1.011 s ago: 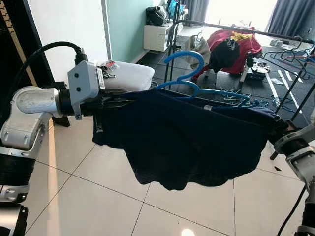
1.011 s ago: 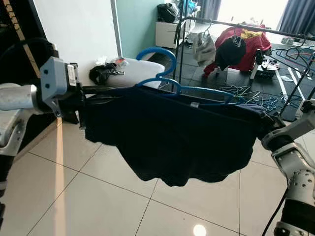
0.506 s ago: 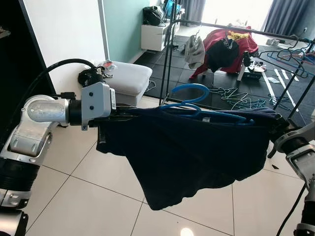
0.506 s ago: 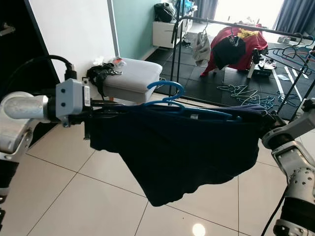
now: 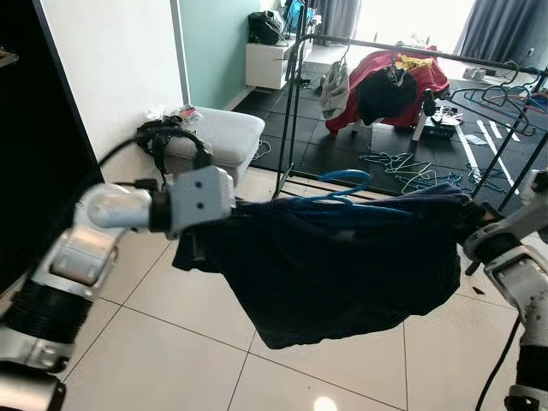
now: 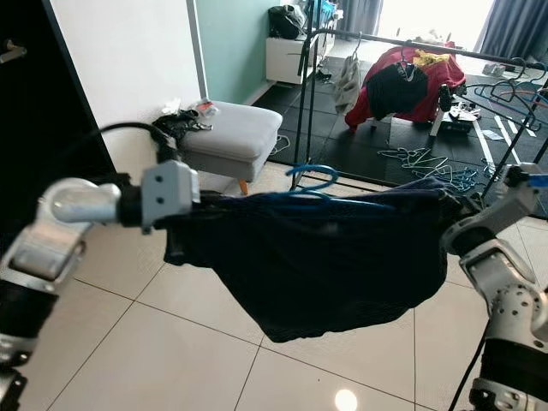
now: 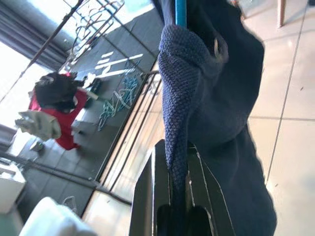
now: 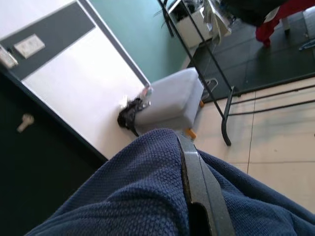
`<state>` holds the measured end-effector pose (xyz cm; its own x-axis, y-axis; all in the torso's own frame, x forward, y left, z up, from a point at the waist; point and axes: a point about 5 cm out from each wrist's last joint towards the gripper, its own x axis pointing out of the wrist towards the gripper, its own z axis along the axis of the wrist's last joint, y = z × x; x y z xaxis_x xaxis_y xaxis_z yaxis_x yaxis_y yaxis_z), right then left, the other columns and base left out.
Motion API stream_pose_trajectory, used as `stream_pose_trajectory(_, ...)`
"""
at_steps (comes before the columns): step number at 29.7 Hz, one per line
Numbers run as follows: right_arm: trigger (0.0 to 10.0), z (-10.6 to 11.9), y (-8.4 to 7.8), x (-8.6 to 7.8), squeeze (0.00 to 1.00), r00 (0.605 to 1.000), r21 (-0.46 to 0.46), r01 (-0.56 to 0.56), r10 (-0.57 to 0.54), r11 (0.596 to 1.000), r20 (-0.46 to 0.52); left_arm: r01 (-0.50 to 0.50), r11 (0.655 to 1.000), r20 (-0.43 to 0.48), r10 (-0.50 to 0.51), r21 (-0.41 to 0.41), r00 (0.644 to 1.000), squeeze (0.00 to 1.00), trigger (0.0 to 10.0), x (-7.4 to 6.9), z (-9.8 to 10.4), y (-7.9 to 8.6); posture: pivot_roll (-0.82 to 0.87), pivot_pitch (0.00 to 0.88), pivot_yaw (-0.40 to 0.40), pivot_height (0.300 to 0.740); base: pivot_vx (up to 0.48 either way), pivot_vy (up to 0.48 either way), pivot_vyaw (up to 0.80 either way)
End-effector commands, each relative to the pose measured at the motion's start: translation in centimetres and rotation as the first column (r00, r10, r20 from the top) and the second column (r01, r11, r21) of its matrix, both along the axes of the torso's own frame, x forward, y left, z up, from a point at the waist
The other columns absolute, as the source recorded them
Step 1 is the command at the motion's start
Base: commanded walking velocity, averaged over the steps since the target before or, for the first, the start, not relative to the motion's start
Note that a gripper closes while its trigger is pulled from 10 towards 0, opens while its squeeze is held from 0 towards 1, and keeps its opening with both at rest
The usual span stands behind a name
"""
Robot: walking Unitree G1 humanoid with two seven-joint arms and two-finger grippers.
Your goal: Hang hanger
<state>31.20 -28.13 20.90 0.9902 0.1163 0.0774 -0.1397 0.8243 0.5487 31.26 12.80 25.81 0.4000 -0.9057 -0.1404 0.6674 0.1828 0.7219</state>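
Pale floor tiles [image 5: 154, 342] spread under you, with a white wall [image 5: 111, 60] and a teal wall [image 5: 214, 43] beyond, and a black clothes rack [image 5: 295, 94] standing where the tiles give way to dark mats. Take that rack as your landmark.

Just in front of the rack you hold a dark navy knitted garment [image 5: 334, 257] stretched between both arms, sagging in the middle toward the floor. A blue hanger [image 5: 347, 181] sits inside its top edge, the hook rising above the fabric and lying nearly flat, short of the rack's rail.

Your left gripper [image 7: 178, 216] is at the garment's end on the wall side of the rack; in the left wrist view its jaws are closed narrowly on a fold of the knit, with the blue hanger arm running out along the fabric beyond them. Your right gripper [image 8: 199, 216] is at the opposite end, out past the rack's near post; in the right wrist view one black finger [image 8: 194, 167] lies across the knit, which hides the rest, so you cannot tell how those jaws stand.

Beside the rack, against the white wall, stands a grey ottoman [image 6: 235, 128] with a dark bundle [image 6: 171, 128] at its wall-side end. Behind the rack, a red cloth is draped over furniture, black and grey clothes [image 5: 390, 81] hang from the rail, and loose hangers [image 5: 402, 167] lie on the dark mats below them. A white cabinet [image 5: 270, 64] stands by the teal wall.
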Motion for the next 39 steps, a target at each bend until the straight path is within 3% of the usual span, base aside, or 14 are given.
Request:
stream_pose_trajectory(1, 0.0, 0.2, 1.2, 0.2, 0.0, 0.998, -0.03, -0.057, 0.057, 0.998, -0.002, 0.044, 0.999, -0.002, -0.044, -0.028, 0.999, 0.0, 10.0, -0.6, -0.1, -0.9, 0.0, 0.0, -0.049, 0.74, 0.0, 0.0, 0.0)
stream_pose_trajectory(11, 0.0, -0.5, 2.9, 0.0, 0.0, 0.981, -0.07, -0.191, 0.188, 0.979, -0.048, 0.101, 0.995, -0.013, -0.101, -0.007, 0.995, 0.0, 10.0, -1.2, -0.1, -0.8, 0.01, 0.0, -0.052, 0.74, 0.0, 0.0, 0.0)
stream_pose_trajectory(12, 0.0, -0.4, 3.4, -0.3, 0.0, 0.967, -0.079, -0.255, 0.251, 0.964, -0.05, 0.111, 0.994, -0.013, -0.111, 0.02, 0.994, 0.0, 10.0, -1.4, -0.1, -0.5, 0.01, 0.0, -0.055, 0.74, 0.0, 0.0, 0.0)
stream_pose_trajectory(16, 0.0, 0.4, 4.1, -0.6, 0.0, 0.941, -0.056, -0.339, 0.337, 0.939, -0.033, 0.118, 0.991, -0.014, -0.118, 0.067, 0.993, 0.0, 10.0, -1.5, -0.5, -0.3, 0.0, 0.0, -0.051, 0.74, 0.0, 0.0, 0.0)
stream_pose_trajectory(18, 0.0, 1.2, 5.3, -0.7, 0.0, 0.913, -0.022, -0.409, 0.409, 0.912, -0.014, 0.108, 0.99, -0.014, -0.107, 0.088, 0.994, 0.0, 10.0, -1.3, -1.3, -0.9, 0.0, 0.0, -0.048, 0.74, 0.0, 0.0, 0.0)
stream_pose_trajectory(23, 0.0, 1.4, 5.8, -0.7, 0.0, 0.902, -0.015, -0.431, 0.431, 0.902, -0.011, 0.098, 0.991, -0.012, -0.098, 0.091, 0.995, 0.0, 10.0, -1.2, -1.5, -1.2, 0.0, 0.0, -0.048, 0.74, 0.0, 0.0, 0.0)
stream_pose_trajectory(26, 0.0, 2.3, 6.8, -0.7, 0.0, 0.885, 0.003, -0.465, 0.465, 0.885, 0.009, 0.014, 0.994, 0.016, -0.016, 0.109, 1.0, 0.0, 10.0, -0.5, -2.5, -1.8, 0.0, 0.0, -0.046, 0.74, 0.0, 0.0, 0.0)
stream_pose_trajectory(32, 0.0, 3.1, 6.3, -0.4, 0.0, 0.9, -0.012, -0.437, 0.437, 0.9, 0.007, -0.153, 0.979, 0.092, 0.142, 0.131, 0.986, 0.0, 10.0, 1.1, -2.5, -0.3, 0.0, 0.0, -0.044, 0.74, 0.0, 0.0, 0.0)
stream_pose_trajectory(39, 0.0, 3.0, 5.5, -0.3, 0.0, 0.914, -0.024, -0.405, 0.405, 0.914, -0.014, -0.216, 0.964, 0.129, 0.197, 0.154, 0.972, 0.0, 10.0, 1.6, -2.4, 0.7, 0.0, 0.0, -0.045, 0.74, 0.0, 0.0, 0.0)
